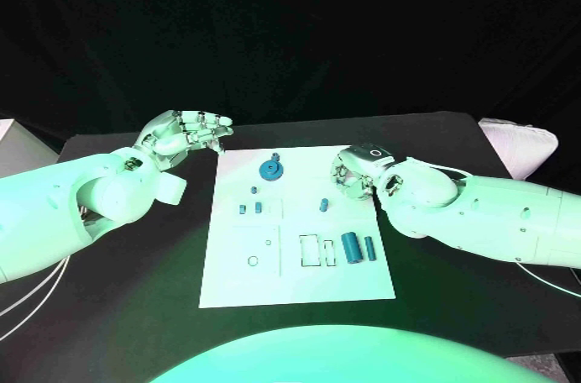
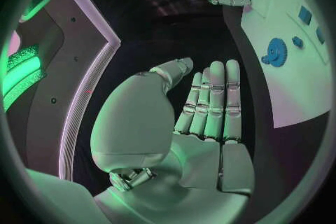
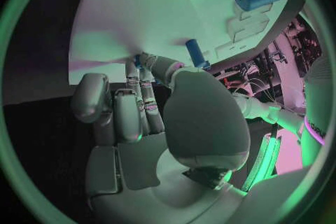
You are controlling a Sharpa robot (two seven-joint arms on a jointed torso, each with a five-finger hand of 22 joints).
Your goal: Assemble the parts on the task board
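A plain white task board (image 1: 296,274) lies on a black table (image 1: 121,316). On the board sit small blue parts: a blue gear (image 1: 271,170), two darker blue cylinders (image 1: 351,247), and tiny blue pegs (image 1: 323,204). Two silver hands (image 1: 188,133) extend from white arms (image 1: 73,207).

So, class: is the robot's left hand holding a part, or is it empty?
Empty. The left hand shows a bare palm with its fingers straight and side by side, and it sits over the black table, beside the task board rather than on it.
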